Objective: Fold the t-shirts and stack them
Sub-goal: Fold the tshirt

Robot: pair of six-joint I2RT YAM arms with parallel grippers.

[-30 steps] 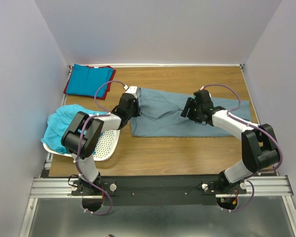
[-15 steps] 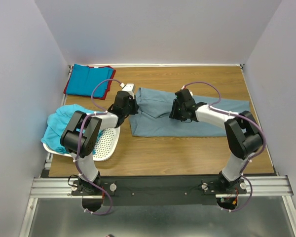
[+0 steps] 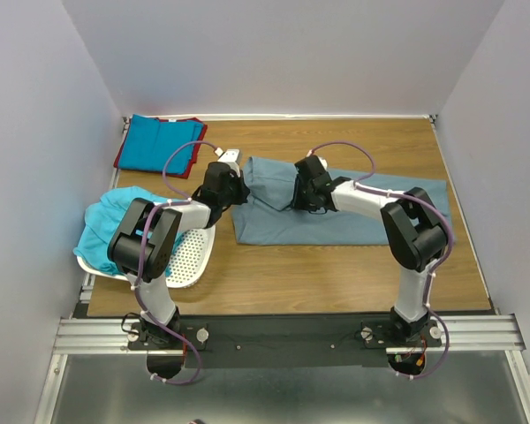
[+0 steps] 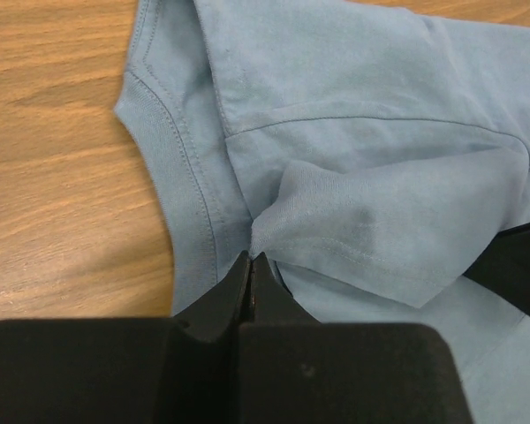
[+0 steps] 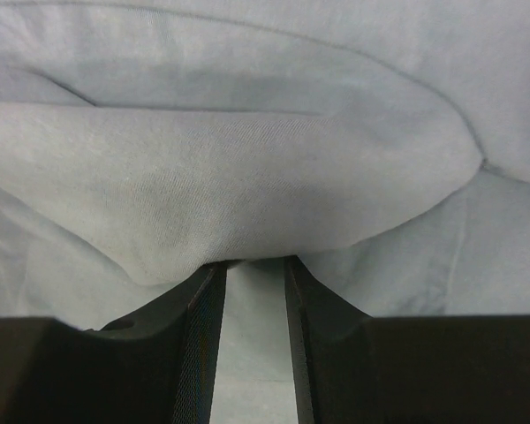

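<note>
Both grippers meet the shirt (image 3: 274, 225): left gripper (image 4: 252, 258) clamps a fold at its tips; right gripper (image 5: 252, 263) straddles a bunched fold, grip unclear to me. Soft, light, limp; I'd hold hems.

This is a robotics lab, and I am standing at a test cell. Plain pale walls (image 3: 35, 132) box in a wooden table (image 3: 336, 274) on its left, right and far sides. Along the near edge runs a slotted aluminium rail (image 3: 88, 336) with the left arm (image 3: 150, 247) and right arm (image 3: 415, 234) bolted to it, purple cables (image 3: 170, 166) looping over them. Laundry lies on the bench as work pieces: a grey-blue t-shirt (image 3: 336, 225) spread mid-table, folded shirts (image 3: 155, 144) at the far left, and a white perforated basket (image 3: 190, 256) at the near left holding a turquoise shirt (image 3: 110, 221).
</note>
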